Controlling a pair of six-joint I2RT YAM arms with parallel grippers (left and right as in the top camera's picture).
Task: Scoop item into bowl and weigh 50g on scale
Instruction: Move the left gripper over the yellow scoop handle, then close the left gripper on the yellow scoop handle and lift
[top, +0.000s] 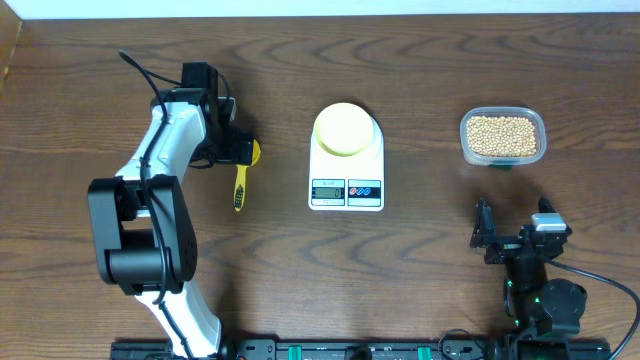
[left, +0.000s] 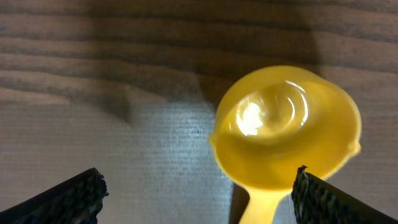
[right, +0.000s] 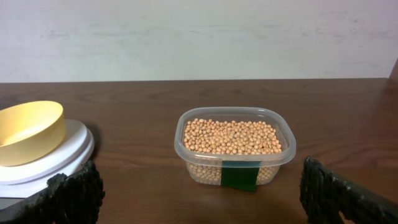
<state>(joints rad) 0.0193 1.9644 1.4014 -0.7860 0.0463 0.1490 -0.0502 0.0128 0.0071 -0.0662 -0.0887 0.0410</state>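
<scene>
Bowl (top: 346, 129) sits on scale (top: 346, 185), frame centre. Beans (top: 502, 135) fill the clear tub (right: 231, 111), upper right. Left gripper (left: 199, 193) is spread wide over the yellow scoop (left: 286, 124) lying on the tabletop (top: 420, 270), centre left. Right gripper (right: 199, 186), lower right, is spread and empty, facing the tub.

wide bare counter (top: 420, 260) between scale (top: 346, 190) and tub (top: 503, 136), bowl (top: 345, 128) atop scale blocks centre, scoop (top: 240, 185) lies just below left end effector (left: 198, 186), left arm (top: 150, 170) overhangs left counter, clear run from right end effector (right: 199, 186) to tub
</scene>
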